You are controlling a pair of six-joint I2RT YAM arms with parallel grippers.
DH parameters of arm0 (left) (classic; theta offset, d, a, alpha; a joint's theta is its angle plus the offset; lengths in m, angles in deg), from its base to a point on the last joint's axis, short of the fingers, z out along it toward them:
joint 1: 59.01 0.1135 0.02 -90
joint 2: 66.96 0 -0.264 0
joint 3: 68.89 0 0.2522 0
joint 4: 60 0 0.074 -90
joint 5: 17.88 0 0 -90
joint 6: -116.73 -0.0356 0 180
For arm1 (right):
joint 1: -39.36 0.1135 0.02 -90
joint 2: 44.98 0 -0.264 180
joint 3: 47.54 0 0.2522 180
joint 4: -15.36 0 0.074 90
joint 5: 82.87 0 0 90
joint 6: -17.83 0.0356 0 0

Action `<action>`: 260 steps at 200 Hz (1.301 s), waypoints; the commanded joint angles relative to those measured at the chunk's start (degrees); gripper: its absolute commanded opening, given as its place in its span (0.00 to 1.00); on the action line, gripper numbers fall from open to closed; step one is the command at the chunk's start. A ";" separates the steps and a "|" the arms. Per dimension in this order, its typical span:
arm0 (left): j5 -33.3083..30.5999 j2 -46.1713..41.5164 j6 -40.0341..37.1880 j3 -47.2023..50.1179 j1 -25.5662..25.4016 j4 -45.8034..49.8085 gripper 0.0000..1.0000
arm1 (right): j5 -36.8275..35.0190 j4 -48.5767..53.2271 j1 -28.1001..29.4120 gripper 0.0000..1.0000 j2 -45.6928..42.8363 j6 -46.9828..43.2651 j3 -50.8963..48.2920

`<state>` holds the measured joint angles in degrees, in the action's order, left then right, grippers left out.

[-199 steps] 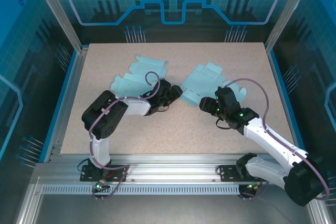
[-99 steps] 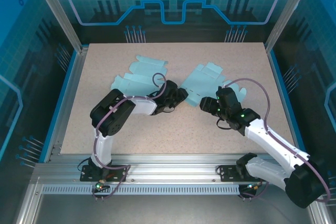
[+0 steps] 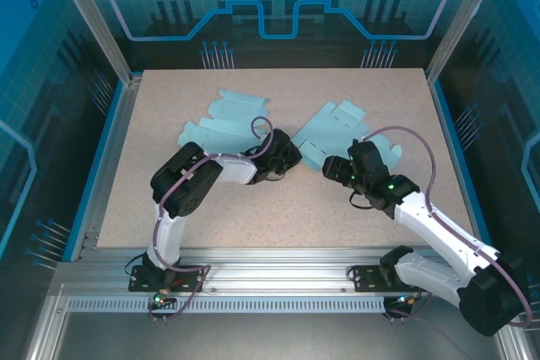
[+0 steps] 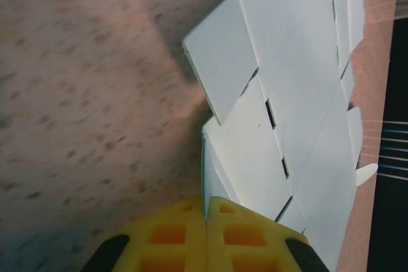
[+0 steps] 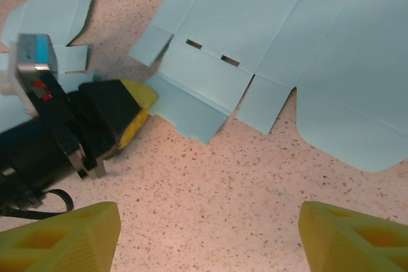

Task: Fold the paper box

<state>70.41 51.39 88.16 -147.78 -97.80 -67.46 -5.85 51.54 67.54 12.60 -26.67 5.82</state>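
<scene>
Paper box [image 3: 336,128] laid flat on table [image 3: 253,208], right of centre. Corner flap [image 5: 186,110] clamped by left gripper [image 4: 205,220], likely for lifting along crease. Right gripper [image 5: 210,234] held spread, empty, near box edge, probably for bracing.

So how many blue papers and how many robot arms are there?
Blue paper boxes, still flat: 2
Robot arms: 2
Total: 4
</scene>
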 commanded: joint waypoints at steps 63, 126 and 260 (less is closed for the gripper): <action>8.70 -13.84 -42.38 2.57 5.10 -0.48 0.00 | 5.12 4.05 -6.74 0.77 0.74 -9.74 6.73; 25.65 -22.43 -65.76 13.26 13.62 -11.80 0.00 | 17.54 3.17 -17.65 0.78 2.39 -18.28 12.00; 54.44 -19.23 -75.72 14.60 26.01 -29.72 0.00 | 29.08 10.12 -24.17 0.76 18.01 -64.71 36.27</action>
<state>116.59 30.71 12.79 -130.47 -73.63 -94.12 17.54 58.64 46.54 26.48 -81.18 37.42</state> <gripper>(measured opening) 0.055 0.764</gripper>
